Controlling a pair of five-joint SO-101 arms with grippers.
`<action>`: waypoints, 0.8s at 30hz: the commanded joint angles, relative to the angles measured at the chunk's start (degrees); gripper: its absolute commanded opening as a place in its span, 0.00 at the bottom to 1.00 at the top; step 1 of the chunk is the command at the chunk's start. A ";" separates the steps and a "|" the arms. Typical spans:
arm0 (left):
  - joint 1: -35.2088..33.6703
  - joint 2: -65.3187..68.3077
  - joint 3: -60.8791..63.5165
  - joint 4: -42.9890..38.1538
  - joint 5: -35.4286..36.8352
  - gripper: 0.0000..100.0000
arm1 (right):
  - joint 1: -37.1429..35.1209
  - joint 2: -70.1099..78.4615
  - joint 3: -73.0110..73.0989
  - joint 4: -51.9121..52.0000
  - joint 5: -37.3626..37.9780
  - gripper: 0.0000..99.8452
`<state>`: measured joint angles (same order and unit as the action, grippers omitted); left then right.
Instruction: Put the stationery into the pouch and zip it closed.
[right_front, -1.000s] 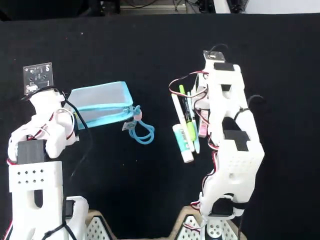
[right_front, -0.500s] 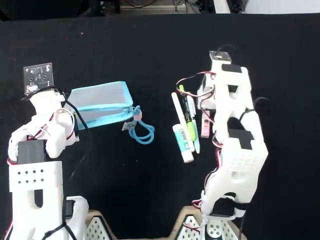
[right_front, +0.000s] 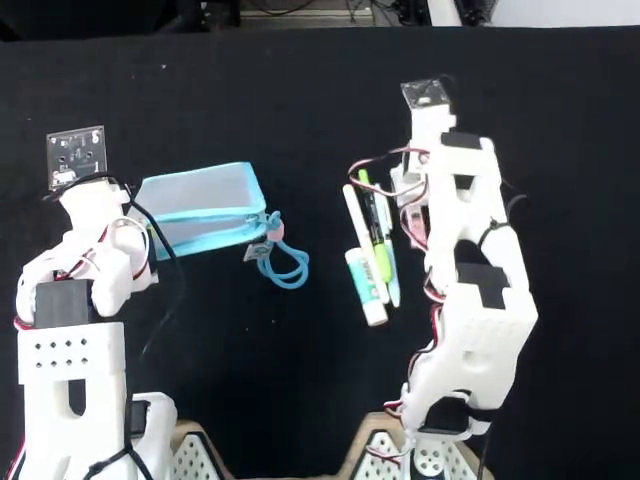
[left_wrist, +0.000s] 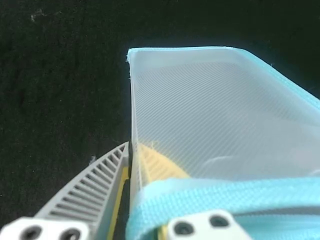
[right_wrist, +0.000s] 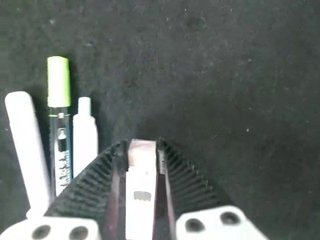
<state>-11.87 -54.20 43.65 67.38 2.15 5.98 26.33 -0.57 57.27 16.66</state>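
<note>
At nine o'clock on the black table (right_front: 300, 90), the left gripper (left_wrist: 132, 150) is clamped on one end of the pale-blue mesh zip pouch (right_front: 203, 205), presumably anchoring it for loading. At three o'clock of the white and green plastic pens (right_front: 370, 255), the right gripper (right_wrist: 141, 146) pinches a slim pink-and-white eraser stick (right_wrist: 140, 192), likely bound for the pouch.

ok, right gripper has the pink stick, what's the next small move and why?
Probably let go of it and grip it again near the same place. The right gripper is shut on the pink stick, the left gripper holds the pouch's edge, and the pens lie loose beside the stick.
</note>
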 joint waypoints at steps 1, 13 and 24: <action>-0.75 0.09 -0.13 -0.44 0.62 0.03 | -0.53 -3.56 -0.40 1.14 0.97 0.11; -0.75 0.09 -0.13 -0.26 0.62 0.03 | -0.88 0.22 -4.35 4.40 1.23 0.18; -0.75 0.09 -0.13 -0.26 0.44 0.03 | -0.62 8.40 -19.47 16.53 0.88 0.00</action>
<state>-11.87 -54.20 43.65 67.38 2.15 5.98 35.12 -15.08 71.34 17.54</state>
